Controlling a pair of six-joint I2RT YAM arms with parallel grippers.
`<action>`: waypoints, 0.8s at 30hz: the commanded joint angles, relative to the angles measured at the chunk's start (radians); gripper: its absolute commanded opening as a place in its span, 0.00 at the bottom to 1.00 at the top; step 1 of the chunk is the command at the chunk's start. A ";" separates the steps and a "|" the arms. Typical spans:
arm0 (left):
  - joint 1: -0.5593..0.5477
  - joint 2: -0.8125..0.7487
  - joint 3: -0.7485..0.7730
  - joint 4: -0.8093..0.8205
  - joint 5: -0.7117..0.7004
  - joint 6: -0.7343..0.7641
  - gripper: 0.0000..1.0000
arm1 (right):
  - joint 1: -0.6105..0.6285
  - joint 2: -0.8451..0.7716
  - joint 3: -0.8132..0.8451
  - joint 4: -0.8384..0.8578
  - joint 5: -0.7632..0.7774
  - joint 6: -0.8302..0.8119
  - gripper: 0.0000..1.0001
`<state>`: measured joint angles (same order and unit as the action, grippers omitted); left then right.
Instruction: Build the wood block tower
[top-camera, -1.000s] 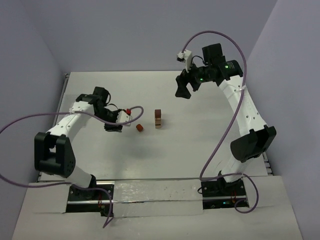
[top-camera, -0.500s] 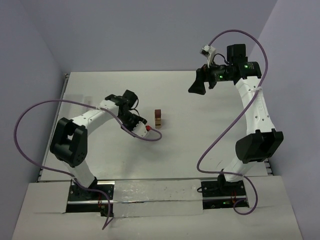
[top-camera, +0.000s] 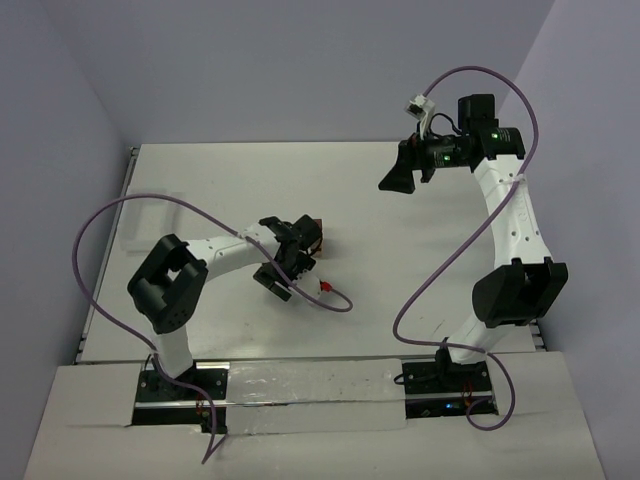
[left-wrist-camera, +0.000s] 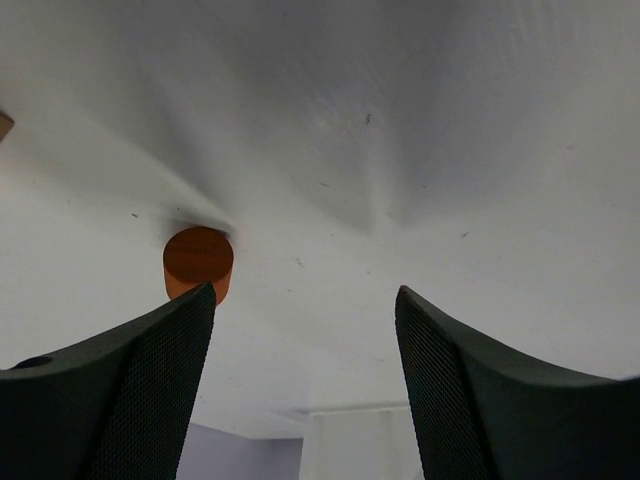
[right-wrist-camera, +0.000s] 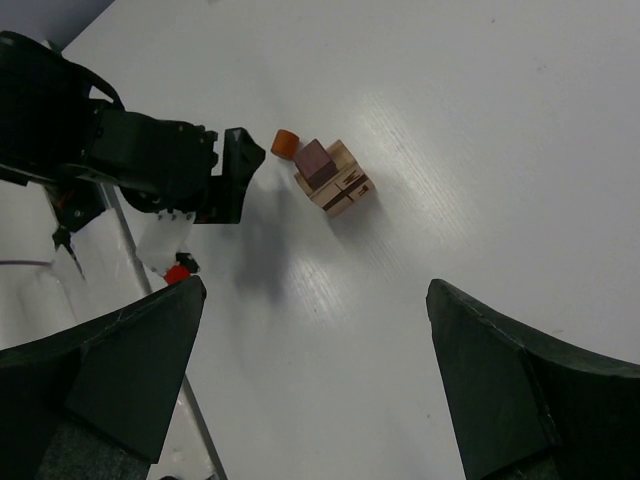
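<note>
The tower is found roughly mid-table on the white table. It's a short stack of pale tan blocks with a reddish-brown cube sat on top. A small orange-brown cylinder is parked just beside it on the table, not on the stack. Whether the two touch can't really be told.

The left gripper is held low over the table, right next to that cylinder. Its jaws are spread fairly wide and nothing is gripped between them. In the wrist view the cylinder is seen just past the tip of one finger, partly hidden by it and outside the gap. Contact between finger and cylinder can't be confirmed either way.

The right gripper is held up high, well apart from the blocks, over the far right part of the table. Its jaws are opened all the way and nothing is held. From its camera the tower, the cylinder and the left gripper's black fingertip are all caught in one shot, with the cylinder sandwiched between fingertip and tower.

A purple cable is looped off the left arm.
</note>
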<state>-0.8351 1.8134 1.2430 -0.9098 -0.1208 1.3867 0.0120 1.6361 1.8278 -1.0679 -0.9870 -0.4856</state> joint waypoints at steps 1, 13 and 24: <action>-0.027 0.026 0.051 -0.005 -0.114 -0.074 0.82 | -0.004 -0.070 -0.008 -0.016 -0.050 -0.027 1.00; -0.065 0.093 0.107 0.049 -0.204 -0.106 0.84 | -0.004 -0.068 -0.035 -0.034 -0.061 -0.059 1.00; -0.065 0.142 0.104 0.075 -0.223 -0.101 0.74 | -0.004 -0.062 -0.028 -0.061 -0.061 -0.079 1.00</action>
<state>-0.8951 1.9376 1.3151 -0.8621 -0.3189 1.2895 0.0120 1.6085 1.7939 -1.1045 -1.0191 -0.5439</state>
